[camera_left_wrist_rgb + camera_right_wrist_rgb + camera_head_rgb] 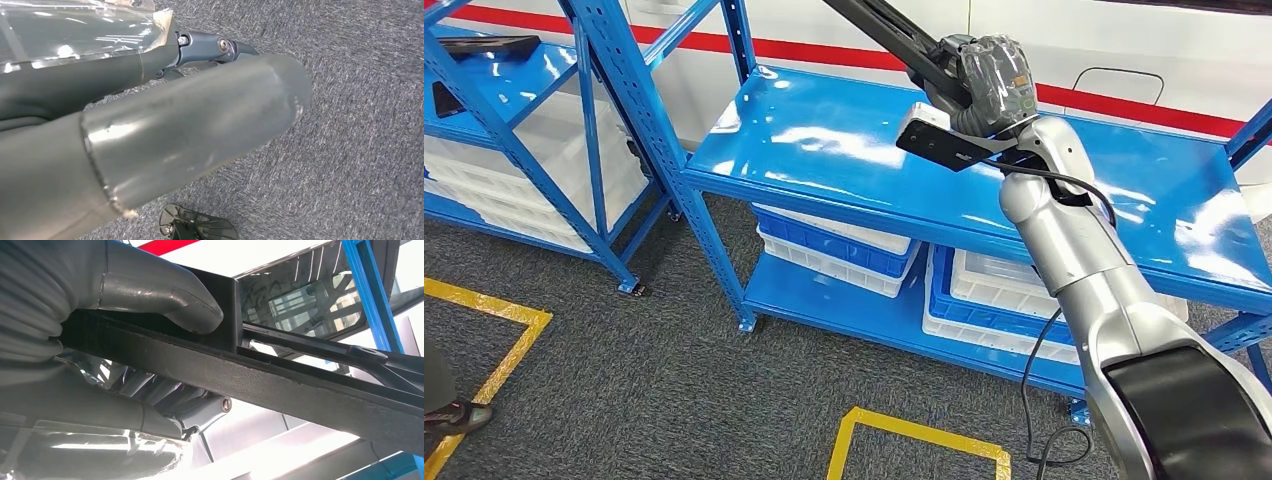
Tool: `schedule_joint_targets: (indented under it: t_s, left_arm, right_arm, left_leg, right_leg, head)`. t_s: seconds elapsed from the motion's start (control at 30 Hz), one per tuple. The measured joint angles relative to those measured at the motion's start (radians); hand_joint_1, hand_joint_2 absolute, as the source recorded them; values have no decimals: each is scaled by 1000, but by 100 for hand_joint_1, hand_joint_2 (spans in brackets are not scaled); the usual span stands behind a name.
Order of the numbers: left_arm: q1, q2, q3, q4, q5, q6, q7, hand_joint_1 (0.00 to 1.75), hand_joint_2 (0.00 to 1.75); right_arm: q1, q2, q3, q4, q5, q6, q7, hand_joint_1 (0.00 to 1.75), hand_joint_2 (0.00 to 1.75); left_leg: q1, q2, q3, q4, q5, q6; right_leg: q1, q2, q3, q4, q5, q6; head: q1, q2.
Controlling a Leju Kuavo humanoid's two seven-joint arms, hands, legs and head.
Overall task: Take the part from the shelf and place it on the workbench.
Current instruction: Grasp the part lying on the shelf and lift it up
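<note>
Grey speckled carpet with yellow floor tape runs beneath a glossy blue metal shelving rack, and behind the rack stands a white wall with a red stripe. White and blue plastic crates are stacked on the rack's lower level. To one side stands a second blue rack with white bins on it and a dark object on its top board.

The silver right arm reaches up over the rack's top board, and the right hand, wrapped in a grey ribbed cover, grips a long black plastic bar-shaped part. In the right wrist view the thick grey thumb presses on one face of the part while the darker fingers curl under the opposite face, so the bar is clamped between them. From the fingers the part runs on outward as a slim dark strip with a raised block just beyond the thumb tip. In the head view it is lifted clear above the blue top board, slanting away from the hand toward the wall.

The left hand hangs over the carpet; its thumb lies straight with nothing against it, and whether the other fingers are spread or curled cannot be told.
</note>
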Motion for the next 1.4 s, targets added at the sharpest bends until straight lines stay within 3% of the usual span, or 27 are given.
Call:
schedule_joint_targets:
  t_s: [0.07,0.13,0.17,0.23,0.3,0.33,0.37,0.43,0.47,0.5,0.6,0.67,0.73,0.8,0.83,0.87,0.9,1.0,1.07,1.17,1.23,1.3,1.37,1.4]
  left_arm:
    - [0,1,-3,0,-18,-13,13,0,0]
    - [-1,0,-7,0,-27,-20,20,0,0]
    - [-2,0,-9,0,-28,-22,22,0,0]
    - [-5,-1,-10,0,-29,-26,23,0,0]
    - [-6,-1,-10,0,-32,-35,23,0,0]
    - [-5,-1,-10,0,-34,-39,23,0,0]
    - [-5,-2,-11,0,-37,-41,23,0,0]
    - [-6,-1,-11,0,-40,-42,23,0,0]
    - [-6,0,-12,1,-40,-42,23,0,0]
    - [-6,1,-12,1,-40,-42,24,0,0]
    - [-6,2,-12,1,-40,-41,24,0,0]
    - [-5,3,-12,2,-40,-41,24,0,0]
    - [-5,3,-12,2,-41,-41,24,0,0]
    - [-5,3,-12,2,-41,-41,24,0,0]
    - [-5,3,-12,2,-41,-41,24,0,0]
    - [-5,3,-12,2,-42,-41,24,0,0]
    - [-5,3,-12,2,-42,-41,24,0,0]
    - [-7,5,-12,2,-42,-41,24,0,0]
    - [-9,7,-12,2,-42,-41,24,0,0]
    - [-9,4,-13,2,-42,-44,23,0,0]
    - [-10,2,-13,2,-42,-44,22,0,0]
    - [-10,1,-14,2,-42,-45,21,0,0]
    - [-10,-1,-14,3,-43,-47,21,0,0]
    - [-10,-1,-15,3,-44,-48,21,0,0]
  right_arm:
    - [0,6,1,2,20,-6,32,175,175]
    - [1,12,1,9,35,-20,47,175,175]
    - [2,14,1,13,39,-28,48,175,175]
    - [6,17,2,23,42,-37,47,175,175]
    - [14,18,2,38,43,-39,43,175,175]
    - [17,18,2,45,43,-40,39,175,175]
    - [18,19,2,52,43,-40,36,175,175]
    - [17,21,2,61,43,-41,32,175,175]
    - [16,23,1,65,43,-42,31,175,175]
    - [15,24,0,68,44,-43,30,175,175]
    - [17,29,-1,77,45,-44,28,175,175]
    - [16,33,-1,82,46,-44,26,175,175]
    - [14,38,-1,87,46,-45,22,175,175]
    - [15,40,-1,92,46,-45,20,175,175]
    - [15,40,-1,95,46,-45,20,175,175]
    - [16,40,-1,97,46,-45,19,175,175]
    - [16,40,-1,99,46,-45,19,175,175]
    - [12,40,-2,100,46,-45,19,175,175]
    - [10,41,-3,101,46,-46,19,175,175]
    - [8,40,-5,103,46,-48,17,175,175]
    - [4,37,-7,108,48,-52,17,175,175]
    - [2,35,-7,113,52,-55,16,175,175]
    - [6,34,-8,119,56,-57,16,175,175]
    - [7,34,-8,122,58,-57,16,175,175]
  left_leg:
    - [0,0,1,-2,2,10]
    - [7,3,11,-18,16,17]
    - [10,4,14,-26,22,20]
    - [13,5,15,-32,27,24]
    - [15,4,11,-31,29,21]
    - [17,3,8,-28,30,19]
    - [20,3,4,-24,31,15]
    - [24,2,-10,-9,29,0]
    - [24,1,-17,1,27,-8]
    - [22,0,-25,11,25,-15]
    - [21,-4,-38,25,28,-25]
    - [28,-2,-50,41,10,-31]
    - [32,2,-79,122,-62,-38]
    - [31,3,-120,258,-148,-39]
    - [31,3,-130,307,-170,-37]
    - [30,3,-123,322,-173,-32]
    - [27,3,-97,297,-159,-25]
    - [12,4,37,103,-109,12]
    - [0,6,72,43,-99,23]
    - [-2,9,70,11,-63,27]
    - [5,14,59,-14,-30,31]
    - [5,16,35,-17,-8,33]
    - [5,17,9,-16,11,30]
    - [7,17,-4,-16,21,27]
  right_leg:
    - [-4,0,3,-4,4,8]
    - [0,0,-6,17,-11,10]
    - [1,0,-23,54,-33,6]
    - [-1,-1,-80,183,-95,-2]
    - [-7,-1,-123,287,-127,4]
    - [-10,-1,-120,286,-121,13]
    - [-16,-1,-98,244,-100,26]
    - [-26,0,-26,113,-54,51]
    - [-26,5,-5,72,-38,54]
    - [-27,9,4,54,-34,50]
    - [-28,16,-9,61,-37,28]
    - [-27,16,-18,63,-30,13]
    - [-24,14,-30,63,-18,-5]
    - [-16,12,-43,63,-8,-18]
    - [-11,11,-50,63,-2,-22]
    - [-6,10,-56,63,3,-24]
    - [-1,10,-62,64,8,-25]
    - [8,10,-71,62,23,-22]
    - [5,7,-72,58,33,-11]
    - [4,3,-81,55,40,6]
    - [8,2,-108,108,-11,1]
    - [5,1,-144,227,-88,-4]
    - [-1,1,-151,313,-116,8]
    - [-3,1,-132,309,-106,19]
  head:
    - [0,0]
    - [1,0]
    - [2,0]
    - [3,0]
    - [3,0]
    - [3,0]
    - [3,0]
    - [4,0]
    - [5,0]
    - [6,0]
    - [3,0]
    - [2,0]
    - [1,0]
    - [0,0]
    - [0,0]
    - [0,0]
    - [0,0]
    - [2,0]
    - [2,0]
    - [2,0]
    - [8,0]
    - [12,0]
    - [13,0]
    - [13,0]
